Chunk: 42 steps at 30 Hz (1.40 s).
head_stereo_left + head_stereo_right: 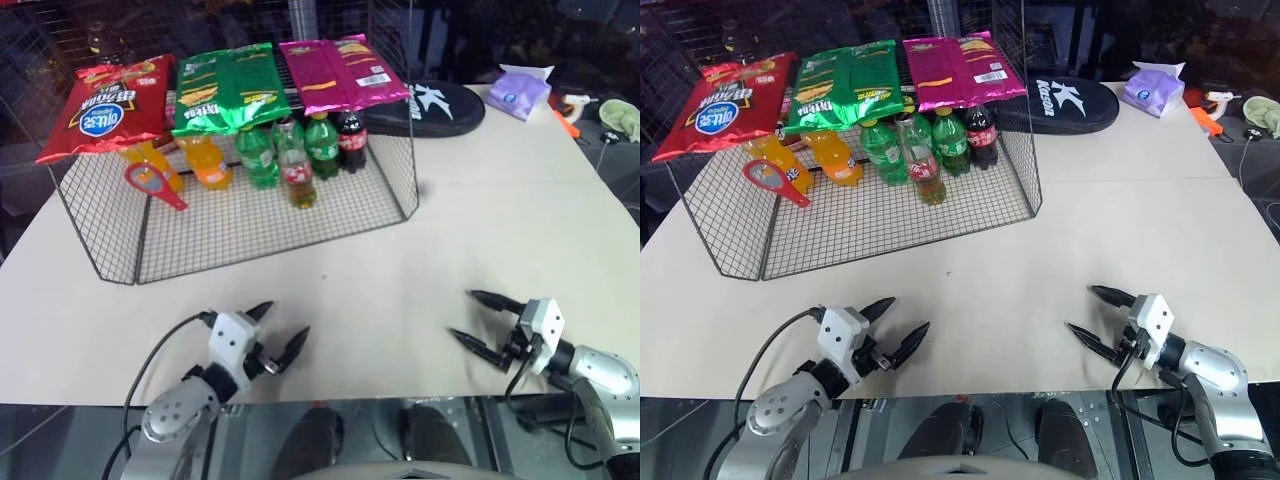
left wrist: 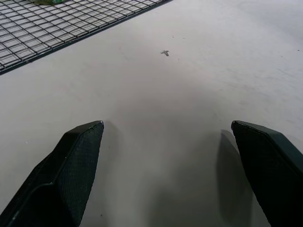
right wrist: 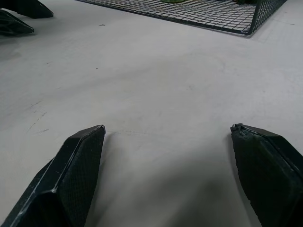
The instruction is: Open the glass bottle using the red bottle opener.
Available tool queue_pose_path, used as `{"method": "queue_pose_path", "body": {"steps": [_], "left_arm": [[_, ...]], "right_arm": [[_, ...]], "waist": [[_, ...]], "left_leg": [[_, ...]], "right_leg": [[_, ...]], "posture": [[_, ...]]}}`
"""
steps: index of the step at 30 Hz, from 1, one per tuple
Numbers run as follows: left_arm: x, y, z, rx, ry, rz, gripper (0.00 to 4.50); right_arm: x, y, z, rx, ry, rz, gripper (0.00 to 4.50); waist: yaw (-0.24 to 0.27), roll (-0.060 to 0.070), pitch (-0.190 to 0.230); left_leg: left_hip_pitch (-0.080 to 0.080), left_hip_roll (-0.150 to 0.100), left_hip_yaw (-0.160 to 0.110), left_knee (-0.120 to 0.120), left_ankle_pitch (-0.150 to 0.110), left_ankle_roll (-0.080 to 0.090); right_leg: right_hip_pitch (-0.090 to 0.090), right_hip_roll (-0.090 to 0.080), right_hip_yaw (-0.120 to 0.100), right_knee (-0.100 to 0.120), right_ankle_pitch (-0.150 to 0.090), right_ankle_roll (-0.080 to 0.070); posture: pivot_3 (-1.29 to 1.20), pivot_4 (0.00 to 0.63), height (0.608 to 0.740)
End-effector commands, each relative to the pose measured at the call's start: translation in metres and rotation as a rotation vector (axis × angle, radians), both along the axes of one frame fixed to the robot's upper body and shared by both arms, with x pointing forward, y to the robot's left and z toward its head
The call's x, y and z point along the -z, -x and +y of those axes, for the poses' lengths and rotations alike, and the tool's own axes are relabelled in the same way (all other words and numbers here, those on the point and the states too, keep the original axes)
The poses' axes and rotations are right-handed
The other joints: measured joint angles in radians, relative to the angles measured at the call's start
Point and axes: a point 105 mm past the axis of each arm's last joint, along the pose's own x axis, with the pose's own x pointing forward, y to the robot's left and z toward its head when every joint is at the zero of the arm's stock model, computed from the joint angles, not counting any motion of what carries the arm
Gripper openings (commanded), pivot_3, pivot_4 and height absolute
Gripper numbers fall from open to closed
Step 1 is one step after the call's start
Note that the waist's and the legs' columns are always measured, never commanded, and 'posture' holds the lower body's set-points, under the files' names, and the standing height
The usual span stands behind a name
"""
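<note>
Left eye view: the left tool (image 1: 279, 332) and the right tool (image 1: 470, 318) hover low over the near edge of the counter (image 1: 480, 220), each with its two black fingers spread wide and nothing between them. Both sit well apart from the wire rack (image 1: 250, 225) at the far left of the counter, where the task's things wait. The red bottle opener (image 1: 152, 184) rests at the rack's left end, its ring head up against the wire side and its handle slanting down toward the mesh floor, just beside the orange drink bottles (image 1: 205, 160). The glass bottle (image 1: 299, 166) stands upright on the mesh floor, in front of the green soda bottles (image 1: 290, 145) and near the dark cola bottle (image 1: 351, 141). Snack bags (image 1: 225, 85) lie across the rack's top.

By the look of it, the task has not begun: neither thing is touched. The next move likely calls for a long reach forward, the left tool toward the opener, the right toward the bottle, entering through the rack's open front under the snack bags.
</note>
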Motion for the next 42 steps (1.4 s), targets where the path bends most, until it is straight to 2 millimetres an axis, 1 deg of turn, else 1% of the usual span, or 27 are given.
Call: {"method": "queue_pose_path", "body": {"steps": [1, 9, 12, 15, 17, 20, 22, 24, 26, 30, 32, 37, 42], "left_arm": [[0.000, 0.000, 0.001, -0.004, -0.005, -0.009, 4.50], [-0.003, -0.003, 0.001, -0.010, 0.004, -0.027, 4.50], [-0.012, -0.009, 0.007, -0.043, 0.015, -0.071, 4.50], [-0.026, -0.023, 0.021, -0.117, 0.002, -0.142, 4.50], [-0.040, -0.036, 0.037, -0.200, -0.009, -0.205, 4.50], [-0.065, -0.055, 0.064, -0.330, 0.003, -0.291, 4.50], [-0.085, -0.065, 0.083, -0.420, 0.039, -0.349, 4.50], [-0.105, -0.073, 0.101, -0.497, 0.059, -0.408, 4.50], [-0.124, -0.078, 0.120, -0.570, 0.097, -0.462, 4.50], [-0.144, -0.082, 0.143, -0.642, 0.153, -0.512, 4.50], [-0.149, -0.083, 0.150, -0.660, 0.162, -0.525, 4.50], [-0.153, -0.090, 0.159, -0.668, 0.166, -0.521, 4.50], [-0.149, -0.102, 0.164, -0.648, 0.137, -0.492, 4.50]], "right_arm": [[-0.005, -0.003, -0.004, 0.020, 0.002, -0.021, 4.29], [-0.006, -0.004, -0.002, 0.018, -0.006, -0.028, 4.29], [-0.016, -0.005, 0.007, -0.020, -0.028, -0.058, 4.29], [-0.039, -0.007, 0.022, -0.069, -0.116, -0.112, 4.29], [-0.060, -0.006, 0.038, -0.131, -0.177, -0.141, 4.29], [-0.094, -0.002, 0.063, -0.229, -0.274, -0.168, 4.29], [-0.114, 0.000, 0.077, -0.274, -0.332, -0.184, 4.29], [-0.128, 0.002, 0.087, -0.312, -0.356, -0.207, 4.29], [-0.137, 0.003, 0.094, -0.339, -0.364, -0.221, 4.29], [-0.146, 0.002, 0.098, -0.345, -0.384, -0.229, 4.29], [-0.147, 0.001, 0.098, -0.339, -0.389, -0.230, 4.29], [-0.144, -0.001, 0.098, -0.323, -0.380, -0.226, 4.29], [-0.142, -0.002, 0.097, -0.304, -0.377, -0.228, 4.29]], "waist": [[0.000, 0.000, 0.000], [0.000, 0.000, 0.000], [0.000, 0.000, 0.000], [0.000, 0.000, 0.000], [-0.001, 0.000, 0.000], [-0.001, -0.001, 0.000], [0.000, -0.001, 0.000], [0.000, -0.003, 0.001], [0.001, -0.005, 0.000], [0.000, -0.008, 0.001], [0.000, -0.008, 0.001], [-0.001, -0.008, 0.001], [-0.002, -0.008, 0.001]], "left_leg": [[0.000, 0.000, 0.000, 0.000, 0.000, 0.000], [0.000, 0.000, 0.000, 0.000, 0.000, 0.000], [0.000, 0.000, 0.000, 0.000, 0.000, 0.000], [0.000, 0.000, 0.000, 0.000, 0.000, 0.000], [0.000, 0.000, -0.001, 0.000, 0.000, 0.000], [-0.001, 0.000, -0.001, 0.000, 0.002, -0.003], [-0.001, 0.000, -0.002, 0.000, 0.003, -0.005], [-0.003, -0.001, -0.002, 0.000, 0.003, -0.005], [-0.004, -0.001, -0.002, 0.000, 0.003, -0.006], [-0.006, -0.002, -0.002, 0.000, 0.003, -0.006], [-0.006, -0.002, -0.002, 0.001, 0.003, -0.006], [-0.006, -0.002, -0.002, 0.001, 0.004, -0.006], [-0.007, -0.002, -0.002, 0.001, 0.004, -0.007]], "right_leg": [[0.000, 0.000, 0.000, 0.000, 0.000, 0.000], [0.000, 0.000, 0.000, 0.000, 0.000, 0.000], [0.000, 0.000, 0.000, 0.000, 0.000, 0.000], [0.000, 0.000, 0.000, 0.000, 0.000, 0.000], [0.000, 0.001, 0.000, 0.001, 0.000, 0.000], [-0.001, 0.001, -0.001, 0.001, 0.000, 0.000], [-0.002, 0.002, -0.001, 0.001, 0.000, 0.000], [-0.004, 0.002, -0.001, 0.001, 0.000, 0.000], [-0.004, 0.002, -0.002, 0.001, 0.000, 0.000], [-0.006, 0.002, -0.002, 0.000, 0.000, 0.000], [-0.007, 0.002, -0.002, 0.001, 0.000, 0.000], [-0.007, 0.003, -0.002, 0.001, 0.000, 0.000], [-0.009, 0.003, -0.002, 0.003, 0.000, 0.000]], "posture": [[0.00, 0.150, 0.740], [0.00, 0.150, 0.740], [0.00, 0.150, 0.740], [0.00, 0.150, 0.740], [0.00, 0.150, 0.740], [0.00, 0.150, 0.740], [0.00, 0.150, 0.740], [0.00, 0.150, 0.740], [0.00, 0.150, 0.740], [0.00, 0.150, 0.740], [0.00, 0.150, 0.740], [0.00, 0.150, 0.740], [0.00, 0.150, 0.740]]}}
